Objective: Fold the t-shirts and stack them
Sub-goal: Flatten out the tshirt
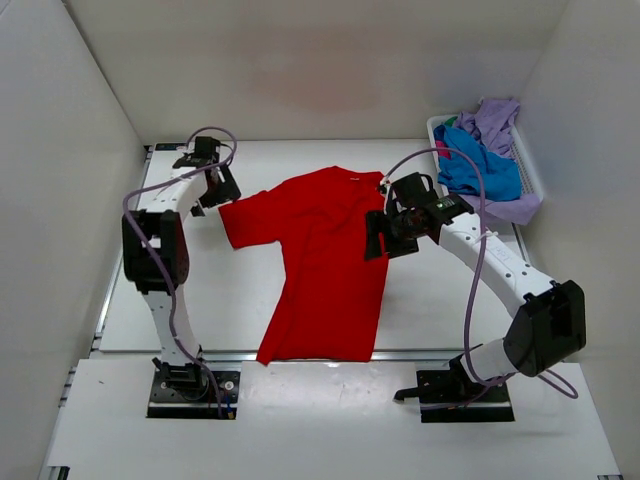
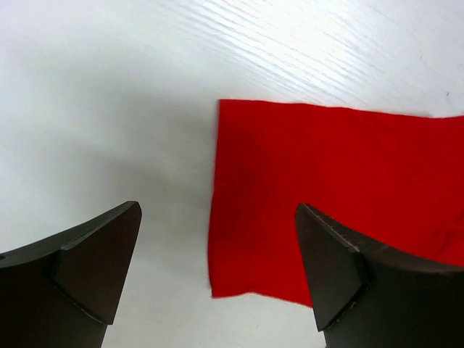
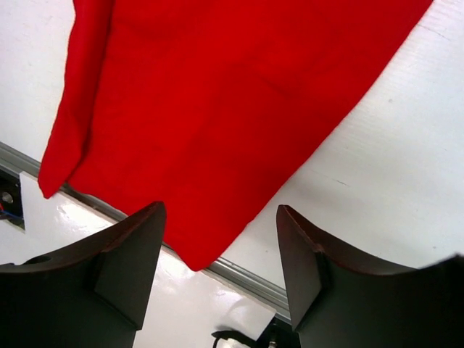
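Note:
A bright red t-shirt (image 1: pixel 320 265) lies spread flat on the white table, collar at the back and hem at the near edge. My left gripper (image 1: pixel 213 192) is open just left of the shirt's left sleeve. In the left wrist view (image 2: pixel 217 268) the sleeve's corner (image 2: pixel 341 188) lies between the spread fingers, untouched. My right gripper (image 1: pixel 380 235) is open above the shirt's right side, where no sleeve sticks out. The right wrist view (image 3: pixel 221 254) shows the shirt's body and hem corner (image 3: pixel 210 109) below the open fingers. Blue (image 1: pixel 480 165) and lavender (image 1: pixel 495 120) t-shirts are heaped in the basket.
A white slatted basket (image 1: pixel 533 175) stands at the back right against the wall. White walls close in the table on the left, back and right. A metal strip (image 1: pixel 230 353) marks the table's near edge and also shows in the right wrist view (image 3: pixel 246 275).

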`<action>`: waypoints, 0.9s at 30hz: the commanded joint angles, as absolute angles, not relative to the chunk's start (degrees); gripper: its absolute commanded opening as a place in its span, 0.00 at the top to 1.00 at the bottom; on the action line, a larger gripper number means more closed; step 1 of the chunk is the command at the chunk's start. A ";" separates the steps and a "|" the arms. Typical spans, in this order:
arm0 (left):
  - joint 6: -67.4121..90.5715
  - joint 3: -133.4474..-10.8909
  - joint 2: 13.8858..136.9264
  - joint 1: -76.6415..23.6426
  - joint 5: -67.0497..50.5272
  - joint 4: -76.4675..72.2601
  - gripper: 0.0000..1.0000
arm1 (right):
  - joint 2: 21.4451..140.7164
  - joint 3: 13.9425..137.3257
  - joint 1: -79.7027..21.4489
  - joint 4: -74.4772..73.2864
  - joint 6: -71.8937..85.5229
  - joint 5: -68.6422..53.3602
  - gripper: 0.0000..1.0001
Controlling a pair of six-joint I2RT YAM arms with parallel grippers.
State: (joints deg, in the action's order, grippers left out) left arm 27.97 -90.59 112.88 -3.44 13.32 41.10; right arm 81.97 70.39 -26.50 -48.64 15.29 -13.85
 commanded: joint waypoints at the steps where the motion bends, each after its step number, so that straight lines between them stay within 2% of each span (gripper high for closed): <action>1: 24.62 -96.49 114.86 -6.24 12.41 43.16 0.02 | 81.30 71.89 -26.72 -46.15 15.91 -15.73 0.40; 4: 23.20 -102.28 119.24 -6.68 14.76 47.27 0.01 | 82.17 72.60 -27.33 -47.20 15.82 -16.61 0.43; 9: 23.91 -104.32 122.86 -5.89 19.25 49.48 0.01 | 83.49 71.81 -29.26 -46.32 16.08 -17.84 0.44; 10: 23.21 -104.94 123.48 -5.37 17.86 49.48 0.08 | 83.84 71.55 -30.31 -45.97 16.26 -17.75 0.44; 14: 20.75 -108.36 127.60 -5.45 18.19 50.01 0.08 | 87.44 73.91 -34.53 -44.91 17.05 -18.72 0.44; 21: 20.30 -114.26 134.73 -3.70 15.21 52.29 0.21 | 91.93 78.04 -37.44 -45.79 17.23 -18.63 0.44; 24: 21.09 -116.97 137.88 -1.85 13.54 53.87 0.30 | 91.67 78.05 -37.53 -46.31 17.66 -18.11 0.45; 26: 21.27 -118.56 138.96 -0.62 12.40 55.01 0.48 | 91.41 77.96 -37.97 -47.11 17.84 -17.41 0.45; 27: 21.27 -119.17 140.09 -0.44 11.70 55.11 0.68 | 91.32 77.09 -38.32 -46.94 17.75 -17.84 0.45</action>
State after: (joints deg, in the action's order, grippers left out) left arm 21.56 -117.47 137.56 -2.72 13.08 52.58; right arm 92.12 76.05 -37.54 -46.76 16.99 -18.02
